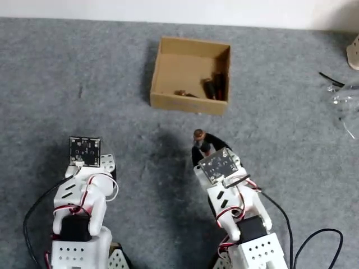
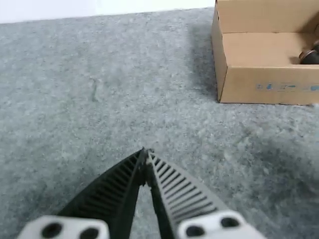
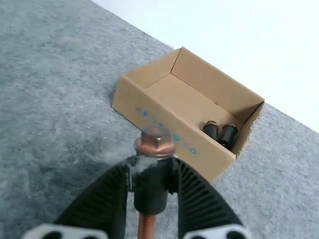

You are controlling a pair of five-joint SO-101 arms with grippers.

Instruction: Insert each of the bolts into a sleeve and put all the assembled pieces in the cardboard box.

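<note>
So the right pincer point(image 3: 152, 167) is clamped on the sleeve point(image 3: 150, 191) with the bolt point(image 3: 154, 143) already through it, held upright just short of the cardboard box point(image 3: 144, 114), ready for the drop I'd say. 3 finished pieces point(image 3: 220, 132) sit inside. The left pincer point(image 2: 145, 159) is closed on nothing, parked over the bench point(image 2: 75, 99), out of the way.

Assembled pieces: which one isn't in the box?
The piece clamped upright in the right gripper, copper bolt head on top, short of the cardboard box. The other pieces lie inside it.
</note>
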